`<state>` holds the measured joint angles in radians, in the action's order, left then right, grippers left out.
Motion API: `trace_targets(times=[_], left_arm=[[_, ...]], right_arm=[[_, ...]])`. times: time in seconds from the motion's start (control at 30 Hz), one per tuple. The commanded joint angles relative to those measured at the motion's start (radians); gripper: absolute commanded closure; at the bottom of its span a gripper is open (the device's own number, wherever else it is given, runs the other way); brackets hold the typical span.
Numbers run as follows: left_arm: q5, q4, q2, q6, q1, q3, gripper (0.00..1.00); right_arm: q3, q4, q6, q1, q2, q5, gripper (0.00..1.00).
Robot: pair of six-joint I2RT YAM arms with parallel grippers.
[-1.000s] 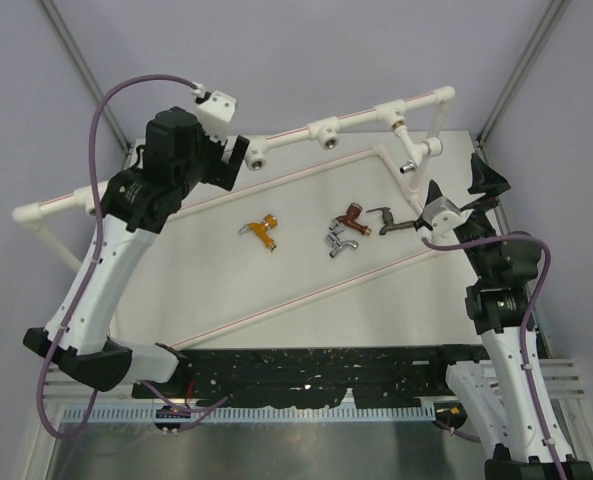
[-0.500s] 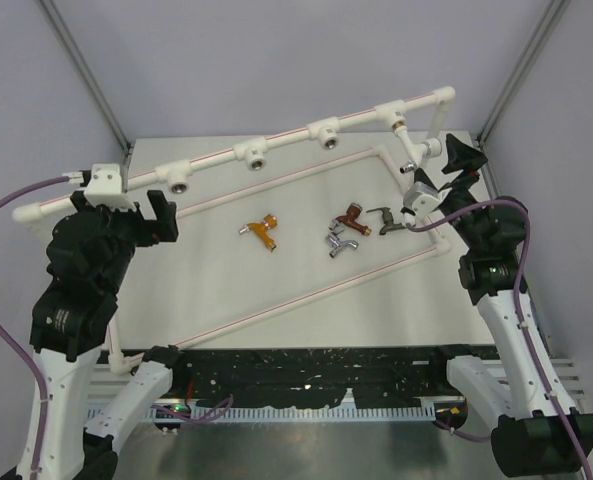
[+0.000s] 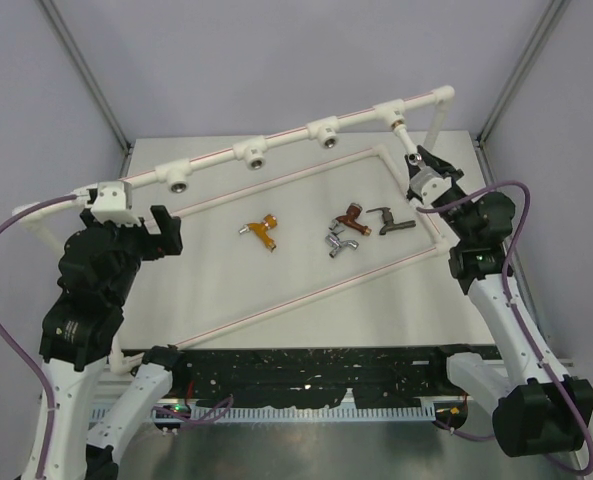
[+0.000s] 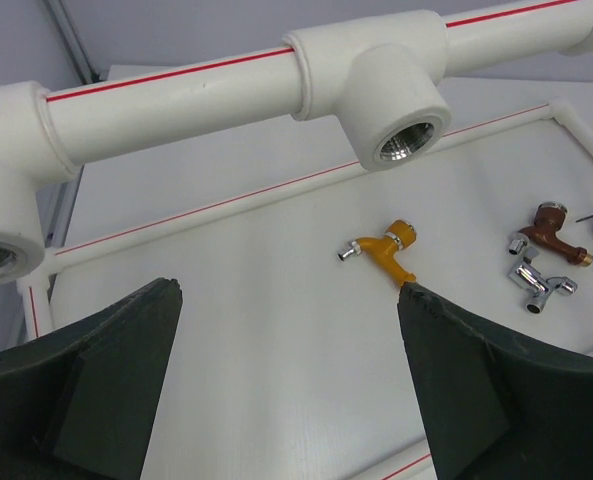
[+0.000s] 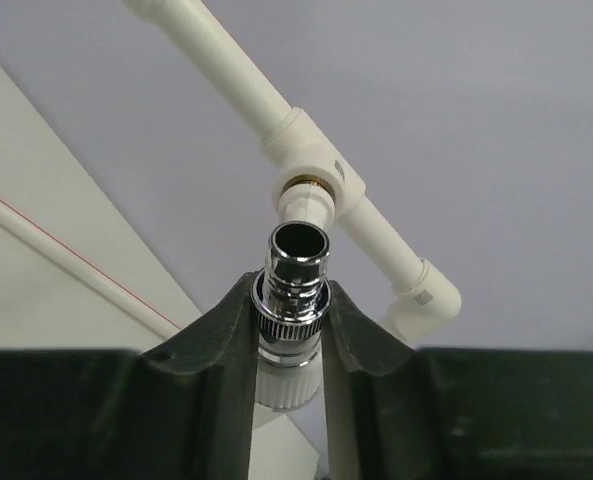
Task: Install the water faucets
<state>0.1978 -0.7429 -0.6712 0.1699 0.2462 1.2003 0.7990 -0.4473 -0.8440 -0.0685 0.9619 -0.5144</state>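
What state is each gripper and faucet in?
Left gripper: open, empty.
Right gripper: shut on white chrome-tipped faucet.
White chrome-tipped faucet: gripped, on white pipe frame.
Orange-gold faucet: lying loose.
Copper-brown faucet: lying loose.
Shiny chrome faucet: lying loose.
Dark bronze-grey faucet: lying loose.

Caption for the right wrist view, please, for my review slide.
Right tool closed on the chrome end of the white faucet, the pipe frame's tee socket beyond it.

Robot lab test cell, plain grey walls [image 3: 276, 50], aluminium corner posts [image 3: 89, 75], white bench table [image 3: 206, 262]
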Motion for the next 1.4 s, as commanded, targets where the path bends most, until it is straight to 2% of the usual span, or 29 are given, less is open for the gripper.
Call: trace_targets(times=[0.0, 0.13, 0.17, 0.2, 0.23, 0.27, 0.33, 0.37, 0.4, 0.53, 0.6, 0.67, 0.7, 0.73, 0.77, 0.9, 1.03, 1.1, 1.13, 1.33, 1.37], left_arm=[[-0.026, 0.088, 0.044, 0.008, -0.004, -0.062, 0.07], [-0.014, 0.152, 0.091, -0.033, -0.005, -0.177, 0.08], [-0.006, 0.169, 0.1, -0.043, -0.004, -0.212, 0.08], [0.0, 0.189, 0.116, -0.049, -0.004, -0.244, 0.08], [0.005, 0.206, 0.125, -0.053, -0.004, -0.272, 0.08], [0.009, 0.227, 0.134, -0.055, -0.004, -0.303, 0.08], [0.008, 0.269, 0.153, -0.059, -0.002, -0.355, 0.08], [0.009, 0.286, 0.156, -0.063, -0.002, -0.378, 0.08], [0.012, 0.296, 0.159, -0.064, -0.002, -0.396, 0.08], [0.025, 0.309, 0.177, -0.073, 0.001, -0.441, 0.08], [0.046, 0.298, 0.193, -0.076, 0.008, -0.444, 0.08], [0.069, 0.301, 0.214, -0.084, 0.016, -0.461, 0.08], [0.081, 0.303, 0.225, -0.089, 0.021, -0.47, 0.08], [0.095, 0.307, 0.238, -0.093, 0.027, -0.479, 0.08], [0.104, 0.313, 0.251, -0.099, 0.033, -0.491, 0.07], [0.135, 0.336, 0.288, -0.112, 0.056, -0.515, 0.07], [0.152, 0.335, 0.295, -0.119, 0.073, -0.518, 0.08], [0.158, 0.336, 0.297, -0.121, 0.082, -0.518, 0.08], [0.158, 0.338, 0.3, -0.122, 0.087, -0.518, 0.08], [0.161, 0.339, 0.308, -0.13, 0.107, -0.521, 0.08], [0.161, 0.339, 0.309, -0.133, 0.108, -0.521, 0.08]], right_arm=[[-0.033, -0.252, 0.353, -0.001, -0.006, 0.011, 0.79], [-0.089, -0.367, 0.8, -0.001, -0.017, 0.154, 0.95], [-0.098, -0.367, 0.982, -0.001, -0.018, 0.209, 0.95], [-0.101, -0.349, 1.06, -0.001, -0.025, 0.233, 0.95], [-0.101, -0.322, 1.267, -0.001, -0.029, 0.313, 0.95], [-0.101, -0.277, 1.357, -0.001, -0.034, 0.35, 0.95], [-0.112, -0.26, 1.678, -0.001, -0.026, 0.401, 0.95], [-0.116, -0.263, 1.747, -0.001, -0.019, 0.419, 0.95], [-0.124, -0.28, 1.886, -0.001, 0.001, 0.43, 0.95], [-0.104, -0.284, 2.134, -0.002, 0.061, 0.442, 0.92], [-0.093, -0.286, 2.146, -0.001, 0.069, 0.439, 0.85], [-0.089, -0.284, 2.095, 0.004, 0.057, 0.427, 0.7], [-0.087, -0.286, 2.064, 0.004, 0.052, 0.419, 0.58], [-0.078, -0.271, 1.988, 0.009, 0.038, 0.4, 0.53], [-0.075, -0.263, 1.943, 0.01, 0.025, 0.386, 0.43], [-0.078, -0.2, 1.72, 0.015, -0.038, 0.367, 0.26], [-0.058, -0.065, 1.389, 0.021, -0.126, 0.373, 0.18], [-0.023, 0.068, 1.073, 0.019, -0.167, 0.375, 0.16], [0.0, 0.093, 1.006, 0.021, -0.181, 0.366, 0.15], [0.135, 0.327, 0.238, 0.016, -0.229, 0.235, 0.13], [0.152, 0.341, 0.164, 0.013, -0.23, 0.203, 0.13]])
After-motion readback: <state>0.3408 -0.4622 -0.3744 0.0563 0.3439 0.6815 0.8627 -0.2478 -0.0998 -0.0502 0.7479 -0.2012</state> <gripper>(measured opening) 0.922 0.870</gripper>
